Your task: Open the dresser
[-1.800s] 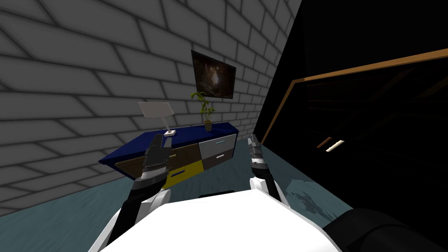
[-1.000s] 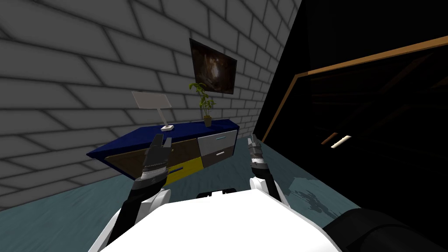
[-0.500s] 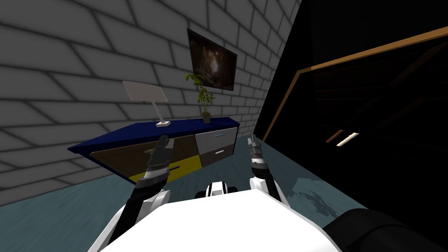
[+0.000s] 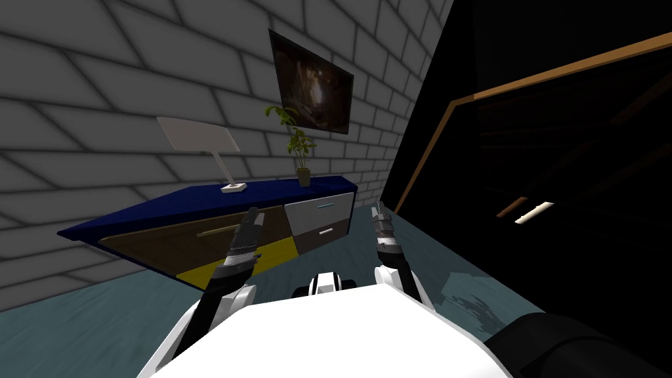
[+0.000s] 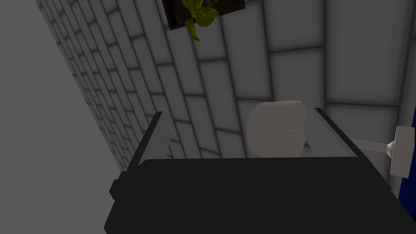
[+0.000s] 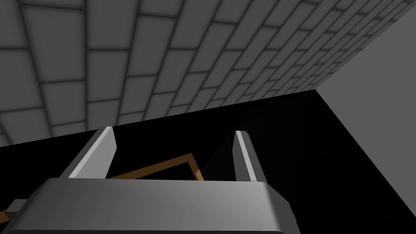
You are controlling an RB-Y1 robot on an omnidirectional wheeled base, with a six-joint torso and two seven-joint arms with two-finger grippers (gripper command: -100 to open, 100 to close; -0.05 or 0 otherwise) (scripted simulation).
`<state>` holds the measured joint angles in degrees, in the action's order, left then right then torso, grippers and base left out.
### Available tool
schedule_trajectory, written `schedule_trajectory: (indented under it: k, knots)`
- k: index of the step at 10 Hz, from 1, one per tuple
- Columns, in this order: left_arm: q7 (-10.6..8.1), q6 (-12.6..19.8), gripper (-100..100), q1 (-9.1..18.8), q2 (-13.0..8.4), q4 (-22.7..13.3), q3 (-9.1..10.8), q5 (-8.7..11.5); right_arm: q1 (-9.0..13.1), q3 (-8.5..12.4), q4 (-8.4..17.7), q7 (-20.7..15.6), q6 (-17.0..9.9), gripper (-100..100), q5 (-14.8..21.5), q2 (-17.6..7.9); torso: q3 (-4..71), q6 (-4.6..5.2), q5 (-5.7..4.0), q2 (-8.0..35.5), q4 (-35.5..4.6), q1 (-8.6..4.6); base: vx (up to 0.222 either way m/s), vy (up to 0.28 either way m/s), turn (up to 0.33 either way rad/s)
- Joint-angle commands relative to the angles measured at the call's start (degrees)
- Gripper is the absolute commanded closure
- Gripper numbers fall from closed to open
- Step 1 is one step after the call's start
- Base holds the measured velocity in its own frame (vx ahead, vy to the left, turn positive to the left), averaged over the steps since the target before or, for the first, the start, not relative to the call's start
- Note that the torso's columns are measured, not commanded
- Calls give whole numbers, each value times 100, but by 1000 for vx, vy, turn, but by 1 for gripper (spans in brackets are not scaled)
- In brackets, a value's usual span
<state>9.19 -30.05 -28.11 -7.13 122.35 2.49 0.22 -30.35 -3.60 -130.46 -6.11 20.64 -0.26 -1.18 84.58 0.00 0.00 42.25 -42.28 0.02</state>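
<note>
Where the dresser [image 4: 164, 210] stood: against the brick wall [image 4: 98, 98] — blue top; brown, yellow and grey fronts.
Left gripper [image 4: 253, 214]: before the brown front, fingers wide apart.
Right gripper [image 4: 378, 210]: off the dresser's right end — fingers wide.
Top's back edge: lamp [image 4: 226, 187], potted plant [image 4: 298, 147].

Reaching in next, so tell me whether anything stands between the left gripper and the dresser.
Nothing visible does: the left gripper hangs open before the dresser front, while the lamp and plant stand up on its top.
</note>
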Motion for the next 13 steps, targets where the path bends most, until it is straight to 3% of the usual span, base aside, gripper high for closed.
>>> schedule_trajectory:
  k: [1, 13]
  knots:
    - [4, -33, -100, 138, -23, -458, 53, 11, 0, 0, 0, 0, 0, 0, 0, 0, 0, 0, 1, 2, 1, 5, 113, -93, 11]
    - [20, -100, -100, 561, -138, -2061, 228, 49, 0, 0, 0, 0, 0, 0, 0, 0, 1, 0, 0, -1, 1, 0, 87, -97, 10]
